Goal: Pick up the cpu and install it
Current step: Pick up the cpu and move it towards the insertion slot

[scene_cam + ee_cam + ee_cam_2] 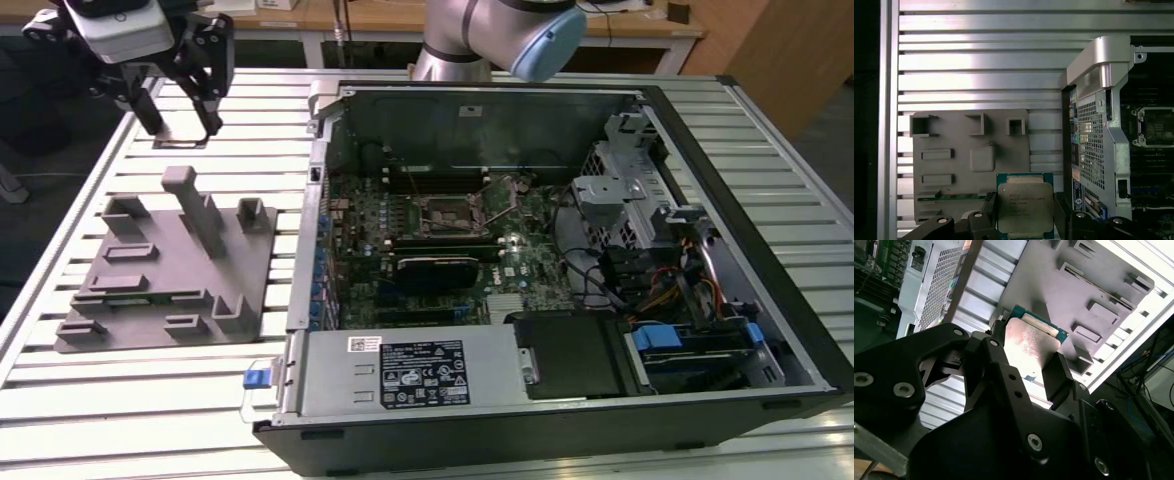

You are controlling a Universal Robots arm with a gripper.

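Silvery cpu (1025,207) gripped between jaws, outside open computer case (1090,135).

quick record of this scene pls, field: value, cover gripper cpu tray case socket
gripper: shut on cpu, raised over the table by the tray
cpu: held by its edges, metal top showing in both wrist views
tray: grey, on the table, at the exterior view's left of the case
case: open, lying on its side
socket: on the board inside the case, apart from the gripper
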